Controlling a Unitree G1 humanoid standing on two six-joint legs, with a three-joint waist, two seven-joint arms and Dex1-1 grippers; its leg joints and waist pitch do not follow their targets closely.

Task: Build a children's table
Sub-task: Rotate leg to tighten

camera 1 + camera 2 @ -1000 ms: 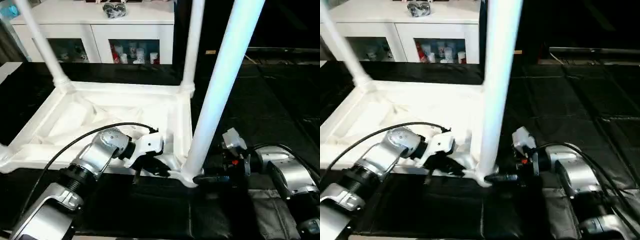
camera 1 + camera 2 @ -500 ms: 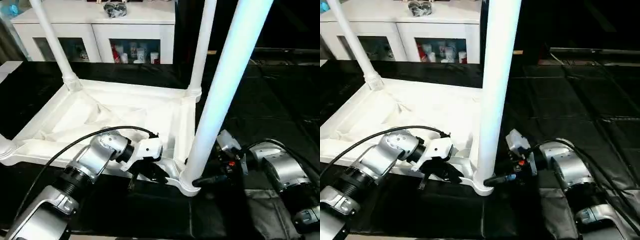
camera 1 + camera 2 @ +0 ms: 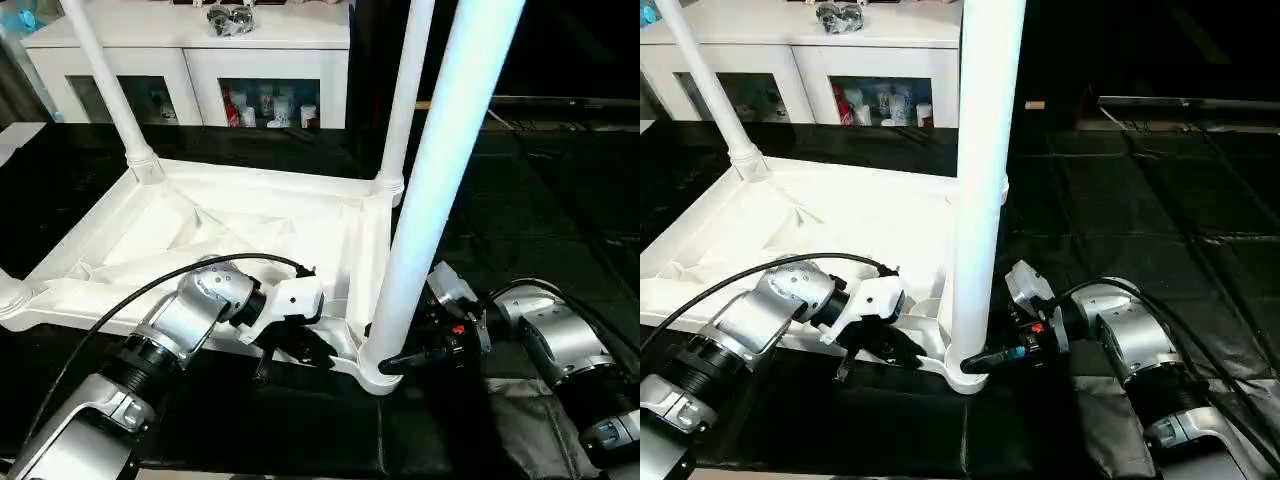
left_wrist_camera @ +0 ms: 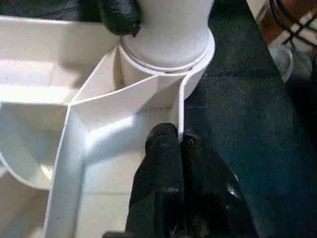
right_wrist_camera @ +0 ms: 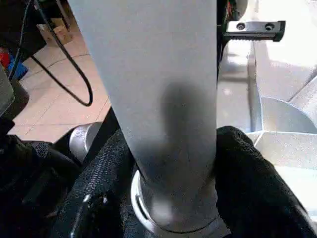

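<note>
Black table cover underlies right hand [image 5: 168, 198] clamping near leg [image 3: 425, 200].

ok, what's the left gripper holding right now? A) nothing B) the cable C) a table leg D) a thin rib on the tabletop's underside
D: the left gripper is pinched shut on a thin rib of the tabletop, beside the corner socket.
</note>
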